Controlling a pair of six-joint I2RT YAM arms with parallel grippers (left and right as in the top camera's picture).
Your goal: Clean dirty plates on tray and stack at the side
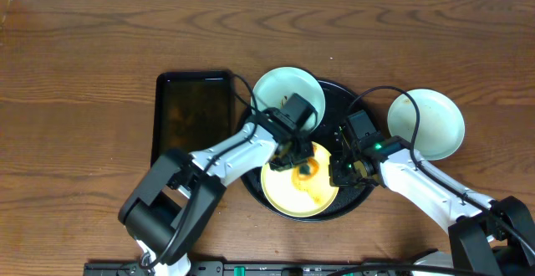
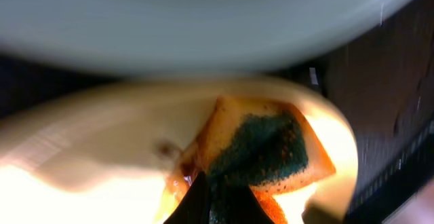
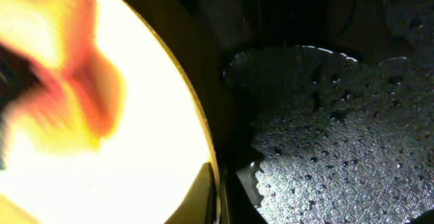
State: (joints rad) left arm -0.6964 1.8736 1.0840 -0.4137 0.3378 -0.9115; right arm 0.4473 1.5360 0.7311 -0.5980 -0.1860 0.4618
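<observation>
Nearest us, the yellow plate lies hollow up on the near half of the round black tray. It is round, so we record no long axis.

The left gripper is over its middle, fingers closed on the near edge of an orange sponge. The sponge's green scouring face is up, and its long axis runs left to right in the wrist view. There is a small brown mark on the plate beside it.

The right gripper is at the plate's right rim. Its jaws are closed.

Farther off, one mint plate overlaps the tray's far-left rim. The other mint plate sits right of the tray on the tabletop.

A rectangular tray lies left of the round one, long axis running near to far.
</observation>
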